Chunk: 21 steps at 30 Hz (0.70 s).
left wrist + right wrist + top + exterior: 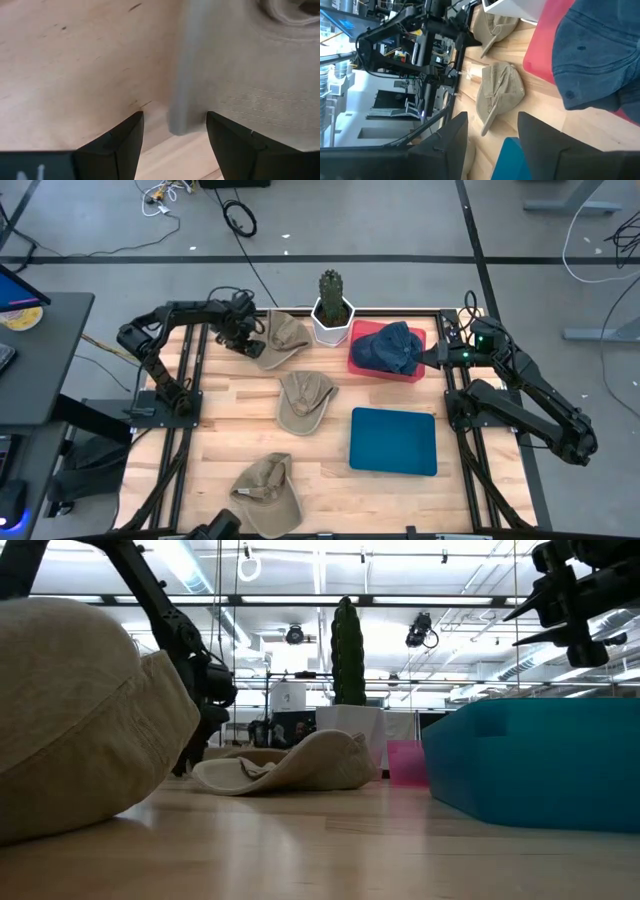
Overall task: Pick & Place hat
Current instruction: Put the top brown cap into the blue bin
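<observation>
One tan cap (283,338) lay just right of my left gripper (246,340), upper left, jaws open around its brim edge.

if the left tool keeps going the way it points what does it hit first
Most likely the brim of the tan cap right ahead of the left tool, its fingers apart; depth to the table is unclear.

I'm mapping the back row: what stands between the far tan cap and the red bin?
A white pot holding a green cactus stands between the tan cap and red bin, seen in the high view.
</observation>
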Motion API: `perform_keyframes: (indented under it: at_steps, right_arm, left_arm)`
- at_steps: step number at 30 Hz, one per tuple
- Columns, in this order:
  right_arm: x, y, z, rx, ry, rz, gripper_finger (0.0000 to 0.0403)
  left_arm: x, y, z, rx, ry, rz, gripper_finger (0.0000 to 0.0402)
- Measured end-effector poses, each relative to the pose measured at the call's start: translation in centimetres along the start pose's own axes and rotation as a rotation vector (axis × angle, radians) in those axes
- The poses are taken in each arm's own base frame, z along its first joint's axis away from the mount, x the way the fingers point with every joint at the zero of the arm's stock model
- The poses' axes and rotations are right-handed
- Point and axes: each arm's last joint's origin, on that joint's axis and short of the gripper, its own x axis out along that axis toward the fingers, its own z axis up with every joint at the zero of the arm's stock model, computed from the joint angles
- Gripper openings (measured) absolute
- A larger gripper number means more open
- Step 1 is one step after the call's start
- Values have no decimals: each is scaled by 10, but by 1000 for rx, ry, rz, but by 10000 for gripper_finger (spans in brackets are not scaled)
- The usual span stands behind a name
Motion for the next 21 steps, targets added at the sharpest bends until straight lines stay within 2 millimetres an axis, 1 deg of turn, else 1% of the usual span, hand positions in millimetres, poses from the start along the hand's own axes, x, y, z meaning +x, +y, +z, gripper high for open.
perform_keyframes:
  at_steps: [2, 6, 9, 14, 21]
  right_arm:
    - [0, 0, 1, -4, -10, 1, 176]
    - [0, 2, 2, -14, -24, 14, 176]
    - [0, 3, 3, -22, -32, 25, 176]
    - [0, 4, 3, -20, -35, 26, 176]
    - [0, 4, 3, -20, -36, 26, 176]
  left_arm:
    - [2, 1, -2, 0, -6, -21, 222]
    - [0, -1, -2, 11, -29, -18, 222]
    - [-6, -4, 4, 26, -114, -41, 222]
    - [-12, -7, 9, 10, -175, -94, 222]
    - [-11, -8, 7, 7, -158, -115, 219]
